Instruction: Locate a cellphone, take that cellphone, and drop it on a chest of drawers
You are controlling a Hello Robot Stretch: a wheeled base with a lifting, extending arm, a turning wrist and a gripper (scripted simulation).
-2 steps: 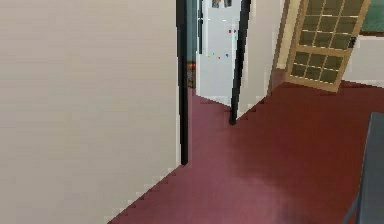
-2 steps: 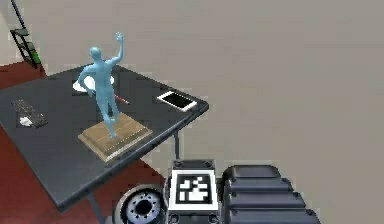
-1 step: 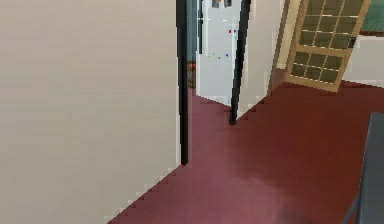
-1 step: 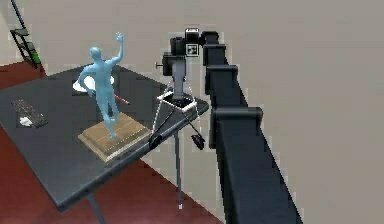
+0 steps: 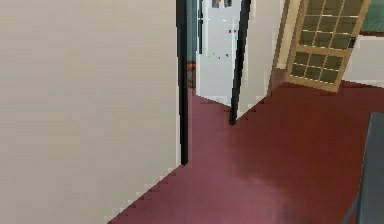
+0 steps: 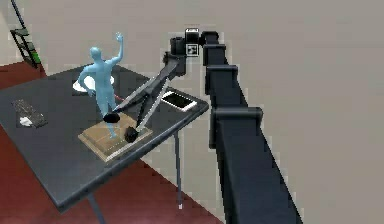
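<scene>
Above the dark bench (image 6: 55, 150), we see the claw (image 6: 120, 124) slanting down from the far end of the arm (image 6: 235, 110), its thin fingers ending at a flat brown slab (image 6: 100, 145). With things lying behind it, we cannot tell whether it holds anything. The cellphone (image 6: 178, 101) lies flat on the bench near its edge, just beside the fingers and close to the arm. A blue statue (image 6: 100, 75) stands upright on the slab. A small grey thing (image 6: 28, 115) lies well apart, toward the bench's left end. Ahead, we see a cream wall (image 5: 80, 90), red floor (image 5: 270, 150) and a glazed wooden door (image 5: 325, 40).
</scene>
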